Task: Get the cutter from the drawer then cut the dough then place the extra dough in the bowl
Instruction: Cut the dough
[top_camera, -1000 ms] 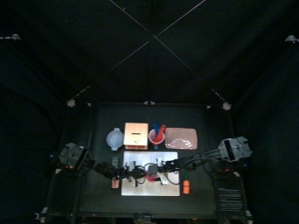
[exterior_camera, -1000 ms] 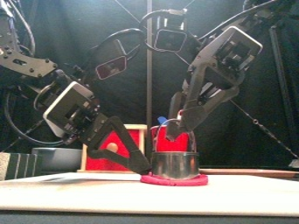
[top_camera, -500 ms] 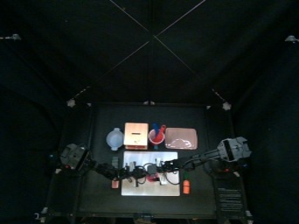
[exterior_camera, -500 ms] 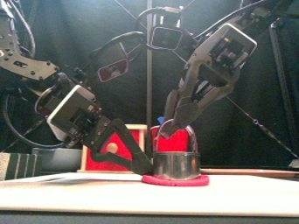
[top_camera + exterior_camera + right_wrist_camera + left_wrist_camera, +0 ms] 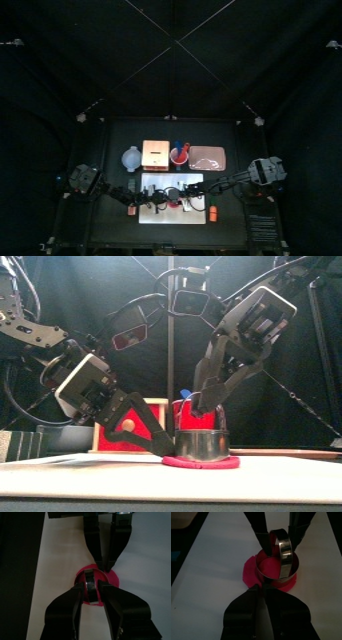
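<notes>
We see a black desk (image 5: 114, 232) with a white cutting board (image 5: 181, 215) lying at its near middle, and both robot arms meet over that board. On the board lies a flat pink disc of dough (image 5: 201, 463), and a round metal cutter (image 5: 201, 443) stands upright on top of it, leaving a rim of dough showing all around. The right end effector (image 5: 201, 416) comes down steeply from the upper right, and its jaws are closed around the cutter's wire handle just above the metal ring. Its own wrist camera shows the same grip from above, with the pink dough (image 5: 100, 579) spread beneath the right end effector (image 5: 90, 587). The left end effector (image 5: 160, 448) reaches in low from the left. In its wrist camera, the jaws are drawn together and nip the near edge of the dough (image 5: 251, 572), right beside the cutter (image 5: 278, 562). A row of things sits on the far side of the board. At the left is a blue-grey bowl (image 5: 130, 157), and just to its right is a pale wooden box (image 5: 158, 153) with a red front. Next comes a red cup (image 5: 179, 152) with a blue knife (image 5: 183, 391) poking out, and a pink tray (image 5: 210, 157) lies at the right.
</notes>
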Action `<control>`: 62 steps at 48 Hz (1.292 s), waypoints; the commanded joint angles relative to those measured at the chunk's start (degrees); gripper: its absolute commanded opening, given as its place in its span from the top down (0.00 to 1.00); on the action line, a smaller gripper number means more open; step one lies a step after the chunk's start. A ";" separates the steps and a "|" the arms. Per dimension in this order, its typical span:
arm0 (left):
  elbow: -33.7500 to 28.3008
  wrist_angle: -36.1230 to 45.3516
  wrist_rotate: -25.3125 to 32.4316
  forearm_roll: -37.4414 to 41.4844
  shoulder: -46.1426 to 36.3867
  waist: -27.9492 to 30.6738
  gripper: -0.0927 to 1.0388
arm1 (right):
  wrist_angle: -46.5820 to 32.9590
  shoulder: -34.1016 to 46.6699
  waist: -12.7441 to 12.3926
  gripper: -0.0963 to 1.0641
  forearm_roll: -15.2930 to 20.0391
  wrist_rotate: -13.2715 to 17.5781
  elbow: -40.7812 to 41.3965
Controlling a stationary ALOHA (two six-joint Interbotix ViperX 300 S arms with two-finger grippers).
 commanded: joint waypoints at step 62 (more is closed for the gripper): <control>-0.44 1.58 -0.09 -0.18 -0.18 0.26 0.40 | 9.14 -3.60 -1.05 0.54 -3.43 0.09 -5.89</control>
